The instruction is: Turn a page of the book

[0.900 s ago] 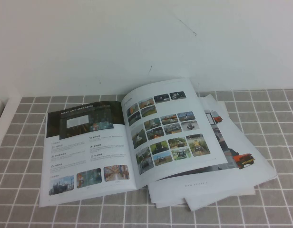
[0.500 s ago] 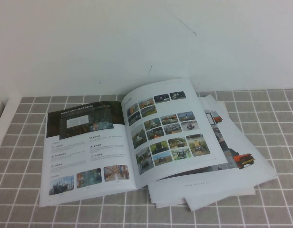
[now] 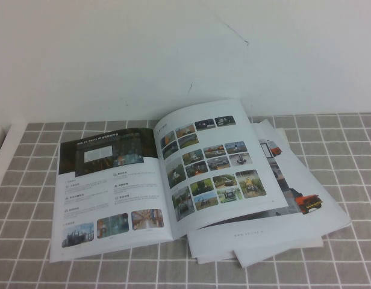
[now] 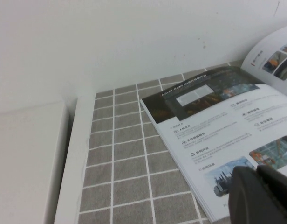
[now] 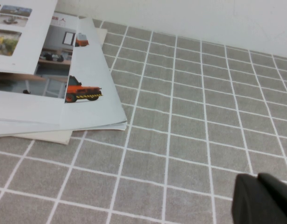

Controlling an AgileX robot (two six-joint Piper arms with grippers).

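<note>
The book lies open on the grey tiled table. Its left leaf has a dark banner and text lines. The page with a grid of small colour photos stands curved up to the right of the spine. Neither gripper shows in the high view. In the left wrist view my left gripper is shut and empty, well above the table, short of the book's near edge. In the right wrist view my right gripper is shut and empty over bare tiles, well to the right of the book.
Loose white sheets with an orange-red machine picture lie under the book and stick out to the right; they also show in the right wrist view. A white wall rises behind the table. A white ledge borders the table's left edge.
</note>
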